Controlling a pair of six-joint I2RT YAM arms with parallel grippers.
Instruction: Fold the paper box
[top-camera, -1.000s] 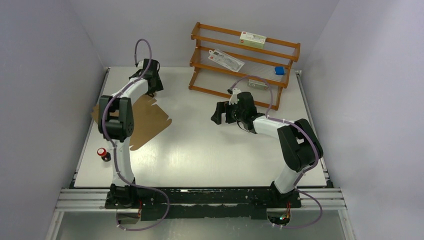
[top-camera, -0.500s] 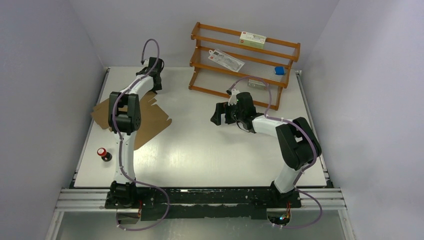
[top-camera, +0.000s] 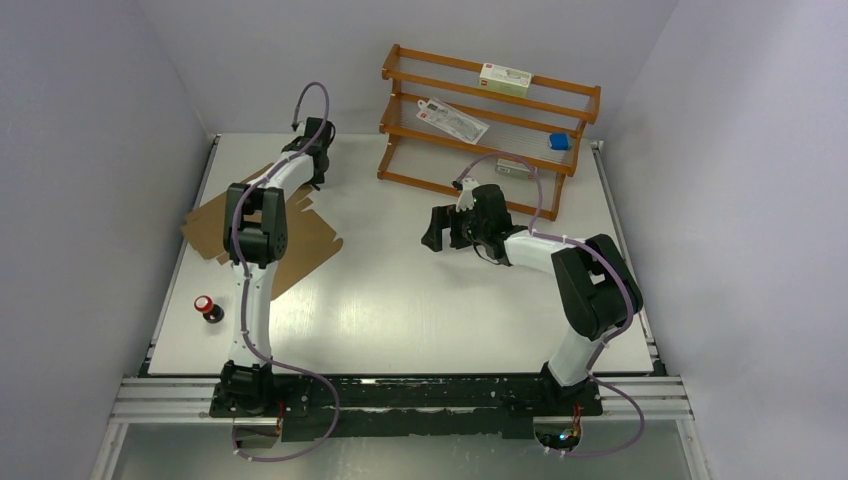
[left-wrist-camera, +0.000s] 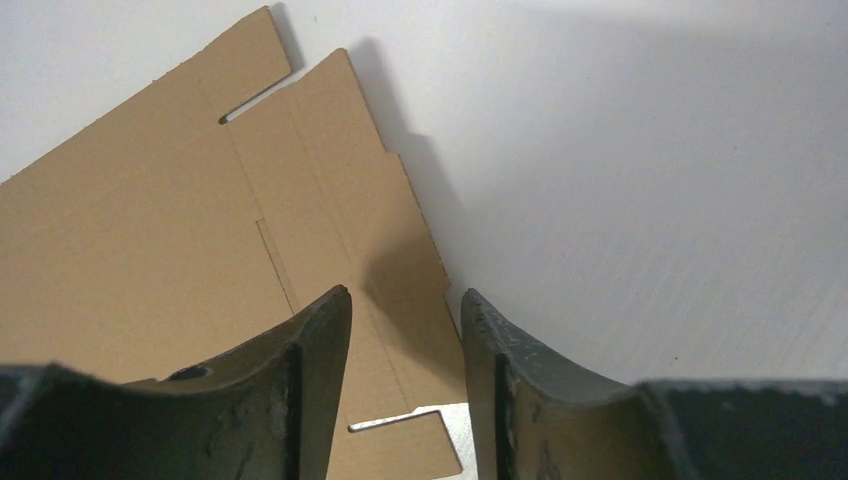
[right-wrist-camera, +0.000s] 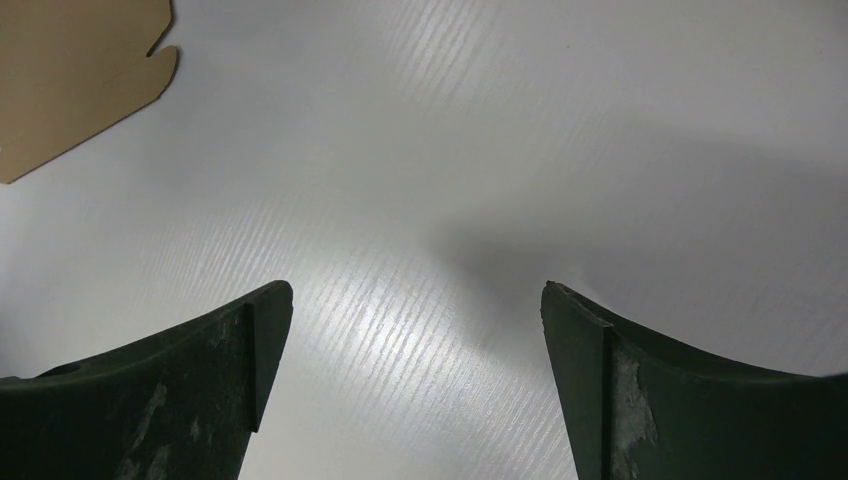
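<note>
Left jaws just narrowed over the box (left-wrist-camera: 150, 230) edge, upper left of top view, looks like a grab coming; box lies flat on the counter (left-wrist-camera: 650, 180); right jaws wide, empty

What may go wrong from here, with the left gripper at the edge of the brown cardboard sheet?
1. The paper box lies flat on the table; the left gripper straddles only its notched edge, so the jaws might slip off or crumple a flap.
2. Its corner seems to overhang the table's left side, and the open right gripper hangs far from it, so the sheet might slide.
</note>
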